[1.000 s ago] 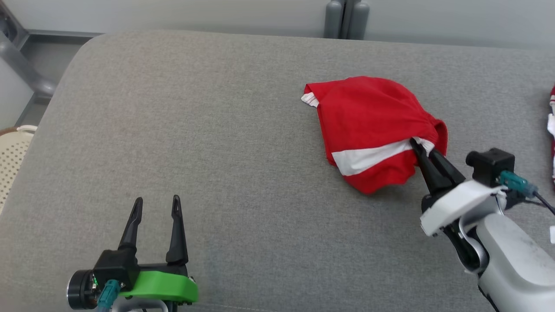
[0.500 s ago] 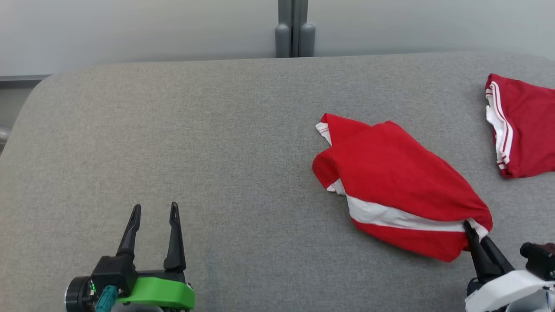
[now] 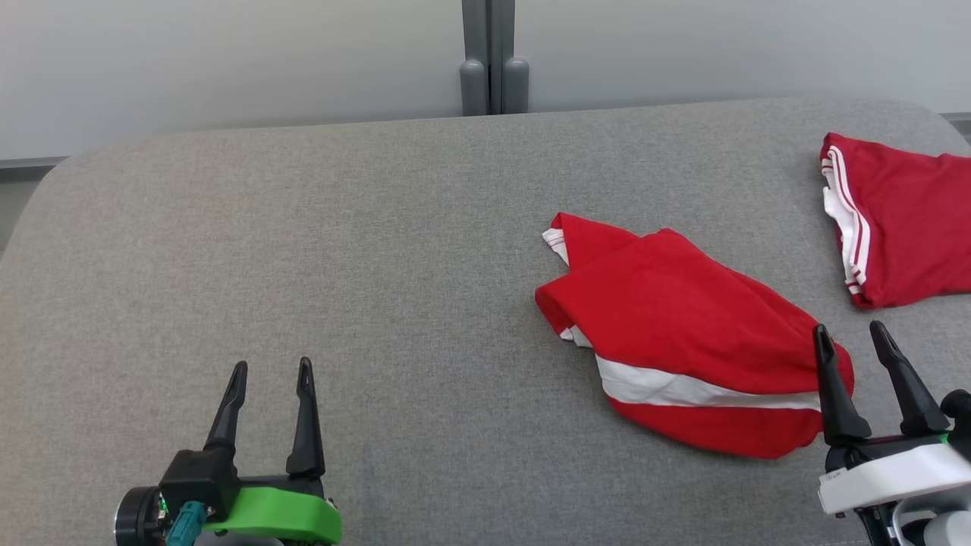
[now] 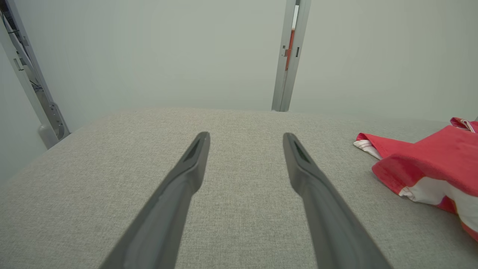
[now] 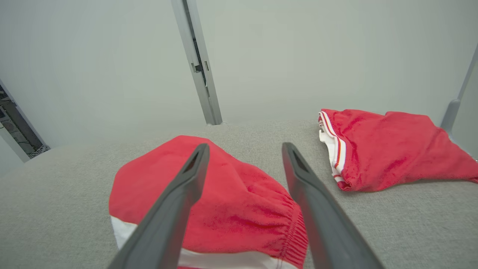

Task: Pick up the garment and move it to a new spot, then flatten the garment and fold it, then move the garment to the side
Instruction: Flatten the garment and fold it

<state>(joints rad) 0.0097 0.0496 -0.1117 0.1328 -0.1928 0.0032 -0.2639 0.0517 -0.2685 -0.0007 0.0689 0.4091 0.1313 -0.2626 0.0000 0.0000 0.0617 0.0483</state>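
The garment [image 3: 683, 334] is a red piece with a white band, lying crumpled on the grey cushioned surface [image 3: 379, 250] at centre right. Its left edge also shows in the left wrist view [image 4: 425, 160]. My right gripper [image 3: 850, 337] stands open just above the garment's right end, its left finger over the gathered waistband and nothing held. In the right wrist view the garment [image 5: 231, 201] lies under and between the two spread fingers. My left gripper [image 3: 271, 369] is open at the lower left, far from the cloth, with bare fabric surface [image 4: 242, 179] between its fingers.
A second red garment [image 3: 903, 220] with white stripes lies at the far right edge, also seen in the right wrist view [image 5: 388, 145]. A grey post [image 3: 491, 68] stands behind the surface against a pale wall. The rounded left corner of the surface drops off.
My right gripper has opened and let go of the garment's waistband, which now rests on the surface. The head camera has shifted. The left gripper has moved slightly.
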